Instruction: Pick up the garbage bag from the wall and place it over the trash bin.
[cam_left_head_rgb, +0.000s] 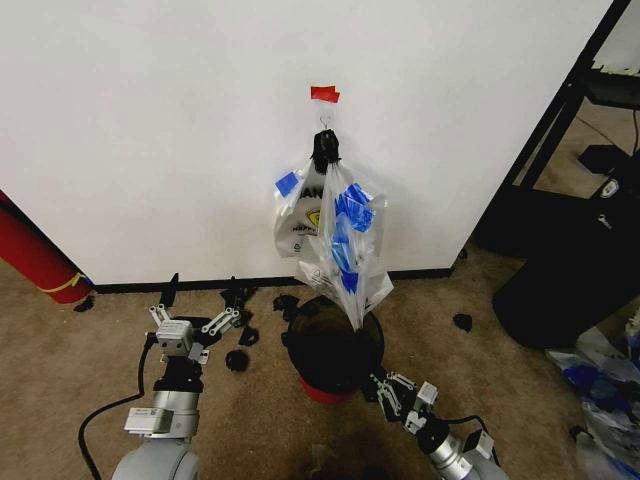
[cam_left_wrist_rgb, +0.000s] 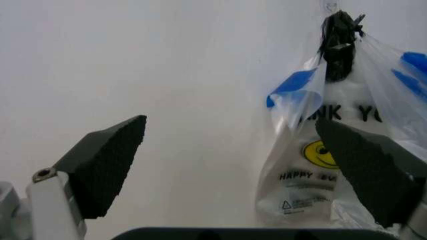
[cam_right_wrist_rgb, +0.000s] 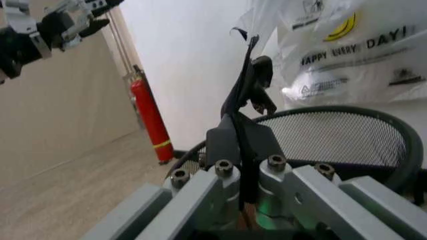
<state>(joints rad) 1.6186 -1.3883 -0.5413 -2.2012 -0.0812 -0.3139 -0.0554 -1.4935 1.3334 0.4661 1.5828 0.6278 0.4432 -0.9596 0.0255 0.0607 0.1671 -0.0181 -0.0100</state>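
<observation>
The garbage bag, crinkly and see-through with blue tape patches, hangs from a hook on the white wall, below a piece of red tape. Its lower end dangles just over the trash bin, which is black mesh with red at the bottom. Behind it a flat smiley bag is tied with crumpled black plastic. My left gripper is open, well above the carpet left of the bin, facing the wall and bags. My right gripper is shut on a thin strip of black plastic beside the bin's rim.
A long red cylinder with a yellow band leans at the left wall. Small black scraps lie on the carpet between my left gripper and the bin. A black rack, dark cloth and loose plastic crowd the right side.
</observation>
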